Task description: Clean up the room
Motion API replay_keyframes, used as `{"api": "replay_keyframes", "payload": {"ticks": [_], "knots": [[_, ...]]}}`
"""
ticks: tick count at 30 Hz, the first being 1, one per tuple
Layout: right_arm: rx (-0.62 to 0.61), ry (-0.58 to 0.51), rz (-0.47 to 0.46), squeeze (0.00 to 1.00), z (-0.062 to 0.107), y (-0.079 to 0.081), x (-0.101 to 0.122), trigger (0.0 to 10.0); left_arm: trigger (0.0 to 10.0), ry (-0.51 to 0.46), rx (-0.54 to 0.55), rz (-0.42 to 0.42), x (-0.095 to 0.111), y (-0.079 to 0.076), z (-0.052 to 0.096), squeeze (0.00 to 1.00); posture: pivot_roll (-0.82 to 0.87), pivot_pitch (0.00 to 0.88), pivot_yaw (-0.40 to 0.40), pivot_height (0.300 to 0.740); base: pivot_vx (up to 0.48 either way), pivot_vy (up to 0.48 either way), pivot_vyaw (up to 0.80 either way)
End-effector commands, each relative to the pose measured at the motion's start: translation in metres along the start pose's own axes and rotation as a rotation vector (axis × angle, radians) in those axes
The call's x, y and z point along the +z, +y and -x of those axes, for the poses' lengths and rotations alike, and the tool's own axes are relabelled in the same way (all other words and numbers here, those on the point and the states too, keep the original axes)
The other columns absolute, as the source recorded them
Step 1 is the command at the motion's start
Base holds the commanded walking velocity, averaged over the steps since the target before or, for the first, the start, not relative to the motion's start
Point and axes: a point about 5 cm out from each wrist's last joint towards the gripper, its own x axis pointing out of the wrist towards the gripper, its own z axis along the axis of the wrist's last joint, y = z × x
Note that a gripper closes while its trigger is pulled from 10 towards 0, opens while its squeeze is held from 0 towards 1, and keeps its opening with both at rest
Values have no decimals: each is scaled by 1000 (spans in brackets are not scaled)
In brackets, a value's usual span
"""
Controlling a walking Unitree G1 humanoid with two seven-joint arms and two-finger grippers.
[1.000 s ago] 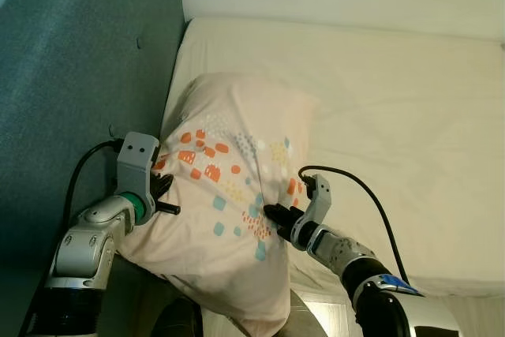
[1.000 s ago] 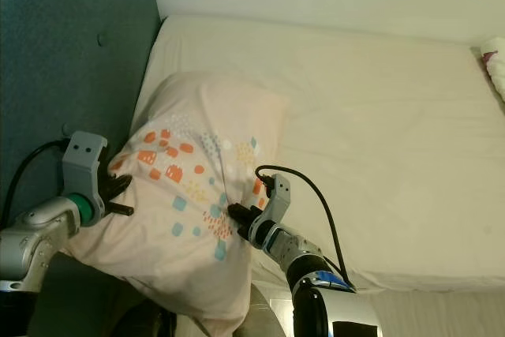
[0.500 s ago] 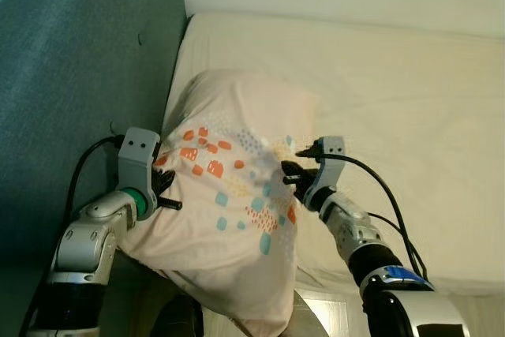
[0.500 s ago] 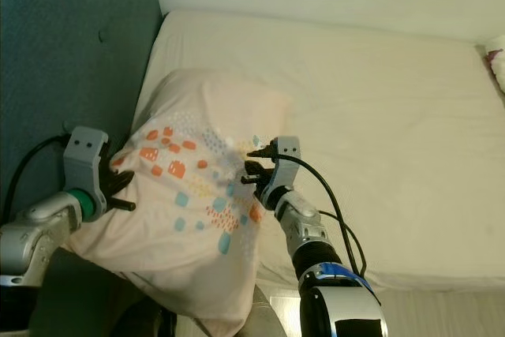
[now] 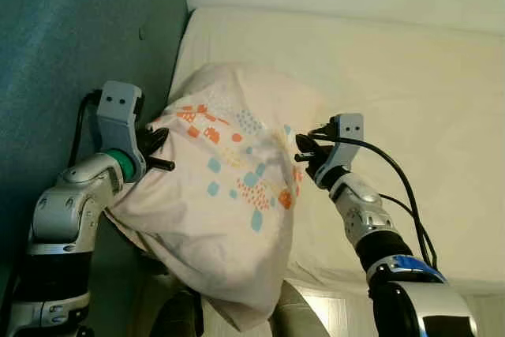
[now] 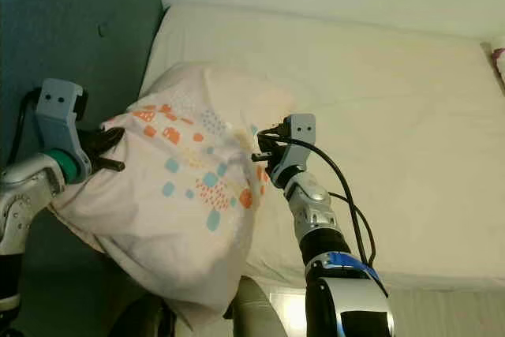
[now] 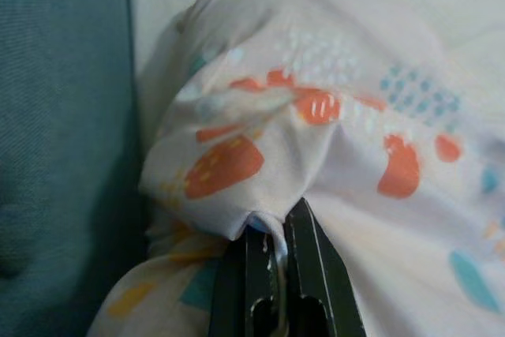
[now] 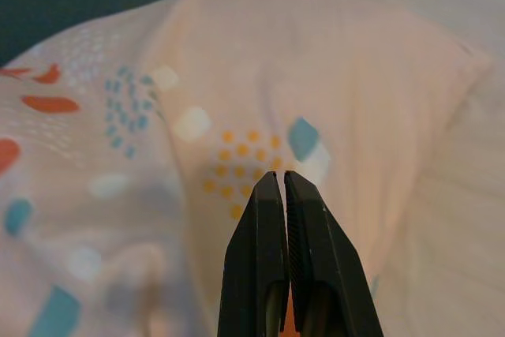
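While the left hand pinches it, the pillow (image 5: 229, 195) overhangs the bed (image 5: 410, 100).

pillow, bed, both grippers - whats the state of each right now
pillow: lifted, one end over the mattress, the other hanging past the bed's edge
left gripper: shut on a fold of the pillow's cover
right gripper: fingers closed, at the pillow's other side; a pinch of fabric cannot be made out
mattress: bare, cream sheet, lightly creased
headboard: teal, upright beside the pillow

The pillow (image 5: 229, 203) is soft matt printed cloth, creased. The bed (image 5: 410, 92) wears smooth matt cream fabric. The headboard (image 5: 71, 45) is rough teal upholstery, faintly ribbed.
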Motion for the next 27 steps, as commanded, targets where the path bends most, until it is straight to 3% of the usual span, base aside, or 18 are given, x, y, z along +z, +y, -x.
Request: {"api": "replay_keyframes", "payload": {"ticks": [1, 3, 5, 6, 8, 10, 12, 14, 18, 19, 20, 21, 24, 27], "knots": [[-73, 45, -26, 0, 14, -13, -20, 10000, 10000, 103, 52, -102, -16, 20, 9, 0, 25, 222, 9, 740, 0, 0, 0], [-73, 45, -26, 0, 14, -13, -20, 10000, 10000, 103, 52, -102, -16, 20, 9, 0, 25, 222, 9, 740, 0, 0, 0], [-108, 49, -34, 0, 19, -17, -23, 10000, 10000, 314, -91, -182, -51, 11, 20, 0, 23, 215, 13, 740, 0, 0, 0], [-108, 49, -34, 0, 19, -17, -23, 10000, 10000, 314, -91, -182, -51, 11, 20, 0, 23, 215, 13, 740, 0, 0, 0], [-136, 47, -40, 0, 20, -21, -22, 10000, 10000, 438, -180, -229, -78, 3, 29, 0, 25, 212, 15, 740, 0, 0, 0], [-136, 47, -40, 0, 20, -21, -22, 10000, 10000, 438, -180, -229, -78, 3, 29, 0, 25, 212, 15, 740, 0, 0, 0], [-150, 44, -42, 0, 20, -24, -21, 10000, 10000, 511, -206, -274, -100, -1, 34, 0, 25, 209, 15, 740, 0, 0, 0], [-161, 41, -40, 0, 19, -26, -19, 10000, 10000, 512, -196, -278, -112, -9, 30, 0, 24, 208, 13, 740, 0, 0, 0], [-166, 37, -38, 0, 19, -26, -17, 10000, 10000, 469, -170, -266, -111, -16, 23, 0, 22, 204, 11, 740, 0, 0, 0], [-166, 35, -37, 0, 18, -26, -17, 10000, 10000, 432, -153, -277, -108, -18, 19, 427, 17, 201, 11, 740, 0, 0, 0], [-166, 35, -37, 0, 18, -26, -17, 10000, 10000, 432, -153, -277, -108, -18, 19, 427, 17, 201, 11, 740, 0, 0, 0], [-166, 33, -35, 0, 18, -25, -17, 10000, 10000, 387, -143, -268, -104, -19, 16, 1000, 13, 199, 11, 740, 0, 0, 0], [-166, 31, -33, 0, 18, -25, -16, 10000, 10000, 335, -130, -269, -98, -20, 14, 1000, 12, 199, 11, 740, 0, 0, 0], [-169, 30, -26, 0, 20, -26, -18, 10000, 10000, 183, -83, -259, -76, -16, 13, 1000, 12, 201, 12, 740, 0, 0, 0]]}}
